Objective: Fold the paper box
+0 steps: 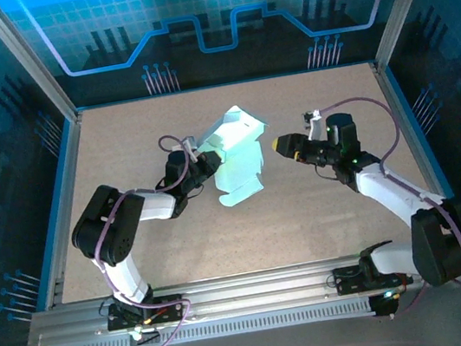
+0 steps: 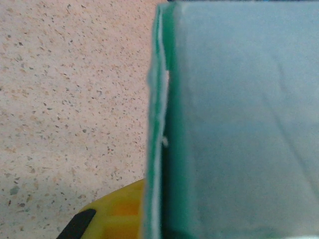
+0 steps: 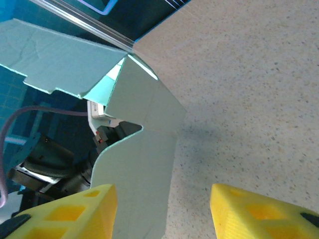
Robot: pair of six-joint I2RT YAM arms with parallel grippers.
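Above the table [image 1: 154, 246], the left end effector [image 1: 204, 163] clamps the paper box [image 1: 240, 170].

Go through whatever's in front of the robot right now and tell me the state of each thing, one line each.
paper box: partly folded, flaps raised, not closed up.
left gripper: shut on the paper box at its left edge.
right gripper: open, short of the paper box, with nothing between its fingers.
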